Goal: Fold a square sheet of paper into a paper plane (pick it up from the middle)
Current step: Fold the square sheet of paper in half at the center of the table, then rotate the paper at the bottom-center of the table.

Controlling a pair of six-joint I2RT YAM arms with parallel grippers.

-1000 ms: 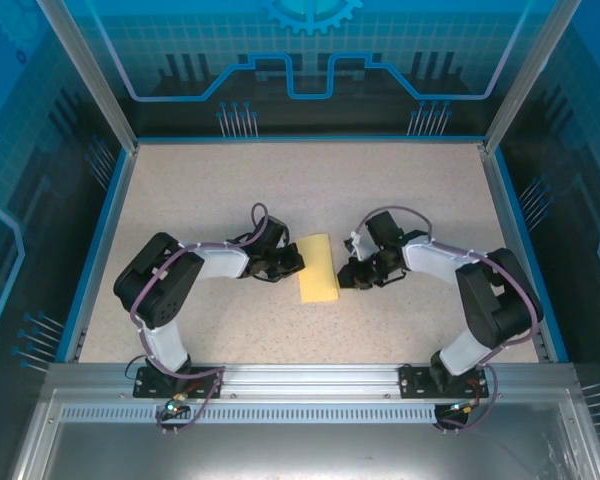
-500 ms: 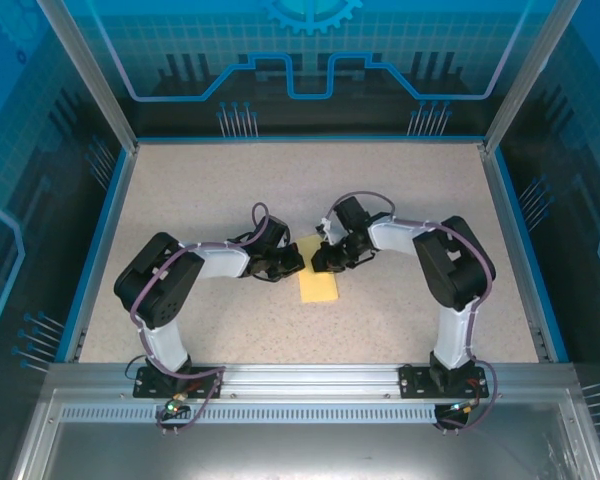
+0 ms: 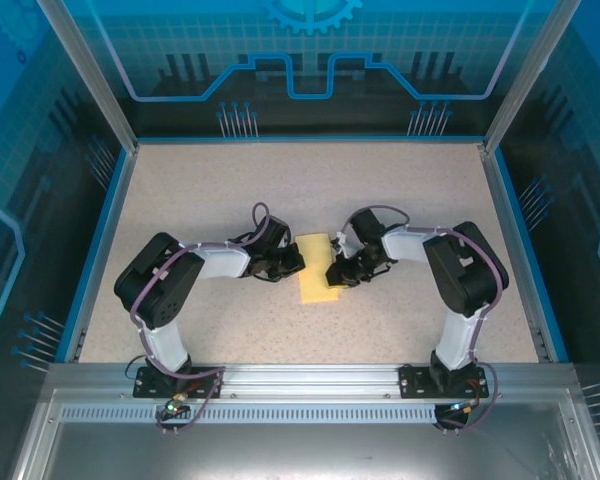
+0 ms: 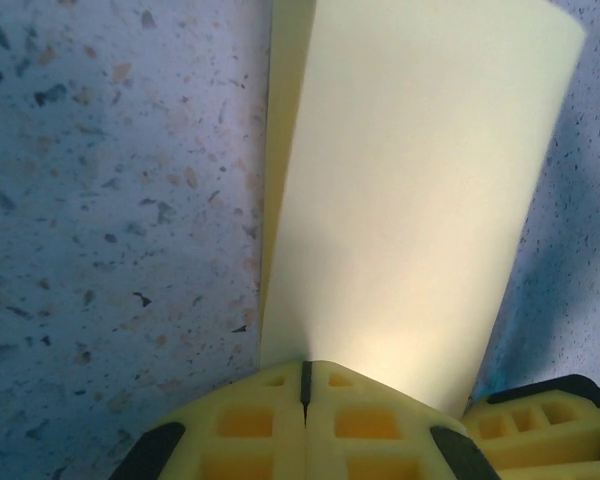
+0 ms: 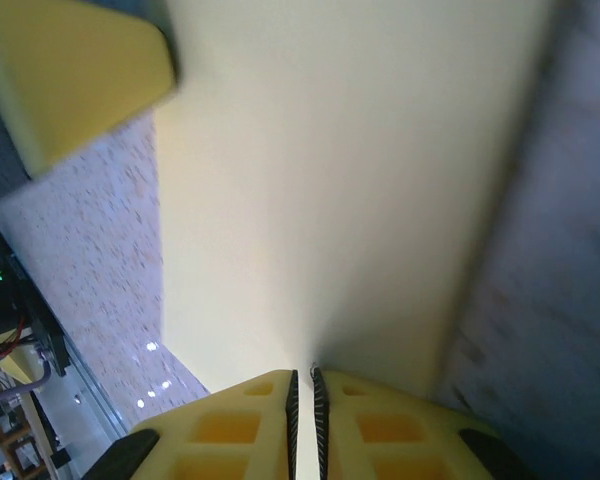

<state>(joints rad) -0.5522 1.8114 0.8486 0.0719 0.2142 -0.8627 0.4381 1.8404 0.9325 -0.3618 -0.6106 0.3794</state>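
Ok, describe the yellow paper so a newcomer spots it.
On the speckled beige table, look between the left tool and the right tool. The thin yellow folded sheet of paper lies there, a flat pale rectangle among black arms.

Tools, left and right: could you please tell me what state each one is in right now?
Left tool: closed at the yellow paper edge; a grip cannot be told.
Right tool: slightly open, tips at the paper; a grip cannot be told.
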